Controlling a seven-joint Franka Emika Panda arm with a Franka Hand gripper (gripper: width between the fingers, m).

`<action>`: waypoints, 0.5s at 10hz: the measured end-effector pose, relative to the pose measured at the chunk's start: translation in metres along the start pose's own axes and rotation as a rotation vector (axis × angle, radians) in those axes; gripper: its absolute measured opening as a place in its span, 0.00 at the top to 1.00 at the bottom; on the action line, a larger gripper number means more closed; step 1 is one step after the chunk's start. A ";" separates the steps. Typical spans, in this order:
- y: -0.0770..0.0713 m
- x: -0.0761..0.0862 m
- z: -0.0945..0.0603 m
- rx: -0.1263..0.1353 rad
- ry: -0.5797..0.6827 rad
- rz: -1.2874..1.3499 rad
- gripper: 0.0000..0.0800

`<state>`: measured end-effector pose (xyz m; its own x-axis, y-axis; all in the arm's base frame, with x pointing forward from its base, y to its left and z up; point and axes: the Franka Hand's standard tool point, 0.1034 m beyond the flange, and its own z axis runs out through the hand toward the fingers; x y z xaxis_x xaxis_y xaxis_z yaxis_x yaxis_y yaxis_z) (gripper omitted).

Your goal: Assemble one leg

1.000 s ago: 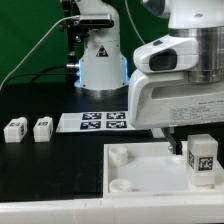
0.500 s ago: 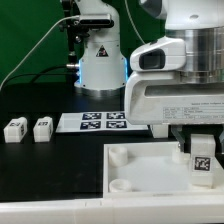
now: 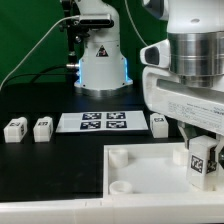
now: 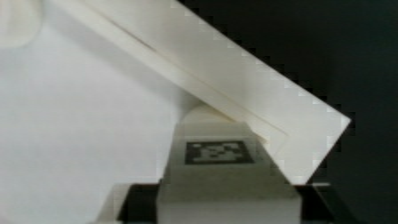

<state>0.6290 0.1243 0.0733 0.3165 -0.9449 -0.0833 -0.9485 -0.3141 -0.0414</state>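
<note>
Exterior view: tool (image 3: 203,150) pinching leg (image 3: 203,162) over plate (image 3: 150,170) at exterior view's right edge; fingers mostly hidden by arm housing. Four legs counted: two (image 3: 15,129) (image 3: 42,128) on bench (image 3: 40,100), one (image 3: 158,124) beside marker board (image 3: 92,121), one held.
Wrist view: leg (image 4: 219,163) clamped between fingers (image 4: 139,205), tag up; plate wall (image 4: 249,85) blurred

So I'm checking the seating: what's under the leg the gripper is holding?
Under the held leg lies the white plate, near its corner on the exterior view's right. The gripper and the leg itself cover most of the spot, so only a socket's rounded edge shows beneath it.
</note>
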 end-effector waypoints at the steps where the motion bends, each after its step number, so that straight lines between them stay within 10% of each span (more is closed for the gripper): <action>1: -0.001 0.002 0.000 0.013 -0.023 0.191 0.63; 5: -0.001 0.001 0.001 0.028 -0.031 0.231 0.63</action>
<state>0.6306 0.1236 0.0722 0.0914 -0.9880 -0.1242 -0.9952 -0.0864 -0.0452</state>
